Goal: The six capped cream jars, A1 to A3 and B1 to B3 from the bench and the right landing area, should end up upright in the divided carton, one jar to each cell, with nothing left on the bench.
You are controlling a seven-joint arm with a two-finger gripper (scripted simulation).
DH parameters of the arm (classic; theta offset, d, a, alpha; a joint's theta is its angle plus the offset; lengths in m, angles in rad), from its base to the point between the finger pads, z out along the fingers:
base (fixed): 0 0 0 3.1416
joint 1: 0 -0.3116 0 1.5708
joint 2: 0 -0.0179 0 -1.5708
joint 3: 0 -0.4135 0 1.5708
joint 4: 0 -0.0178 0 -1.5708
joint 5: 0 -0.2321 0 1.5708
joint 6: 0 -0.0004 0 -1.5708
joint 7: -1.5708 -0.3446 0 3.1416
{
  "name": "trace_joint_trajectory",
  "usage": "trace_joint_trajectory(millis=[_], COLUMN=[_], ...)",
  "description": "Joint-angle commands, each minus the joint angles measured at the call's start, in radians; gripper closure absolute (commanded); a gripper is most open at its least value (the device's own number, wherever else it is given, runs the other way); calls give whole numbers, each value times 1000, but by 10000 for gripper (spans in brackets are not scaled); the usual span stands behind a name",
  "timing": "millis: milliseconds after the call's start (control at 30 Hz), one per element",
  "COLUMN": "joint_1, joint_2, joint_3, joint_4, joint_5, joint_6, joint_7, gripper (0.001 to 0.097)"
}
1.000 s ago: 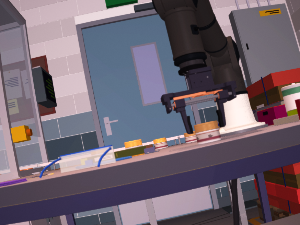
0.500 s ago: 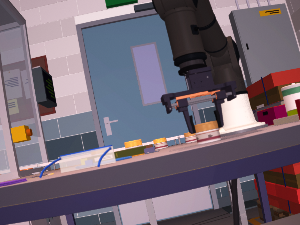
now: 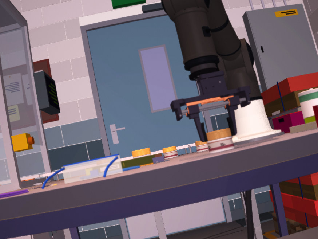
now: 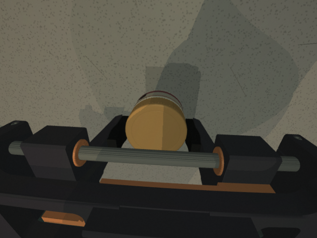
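Note:
A cream jar (image 3: 220, 140) with an orange cap and a dark red band stands upright on the bench by the arm's white base, and my gripper (image 3: 218, 135) has its two black fingers closed on the cap's sides. The wrist camera looks down on the same cap (image 4: 156, 124) between the fingers (image 4: 156, 129). Two more capped jars (image 3: 170, 152) (image 3: 201, 146) stand further back on the bench. Another orange cap (image 3: 141, 152) shows above the dark green carton (image 3: 140, 162) to the left. The carton's cells are hidden from here.
Behind the bench are a blue door (image 3: 143, 85) and a grey cabinet (image 3: 280, 43). A clear box with blue cables (image 3: 91, 168) lies left of the carton. Red and magenta boxes and a white canister (image 3: 308, 105) crowd the right end.

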Motion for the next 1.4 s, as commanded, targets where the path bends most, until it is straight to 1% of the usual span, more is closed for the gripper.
trace_joint_trajectory(millis=[0, 200, 400, 500, 667, 900, 1067, 1200, 1367], joint_1=[0, 0, 0, 0, -1, -3, -4, -4, -4], joint_2=[0, 0, -2, -11, -46, -107, -136, -145, -147], joint_3=[0, 0, 0, 1, 2, 7, 10, 11, 11], joint_4=[0, 0, -1, -6, -28, -91, -136, -155, -157], joint_5=[0, 0, 0, 0, -2, -5, -7, -7, -7], joint_6=[0, 0, 2, 16, 72, 195, 270, 299, 304], joint_7=[0, 0, 0, 0, 1, 3, 4, 5, 5], gripper=[791, 906, 906, 906, 906, 906, 906, 906, 906])
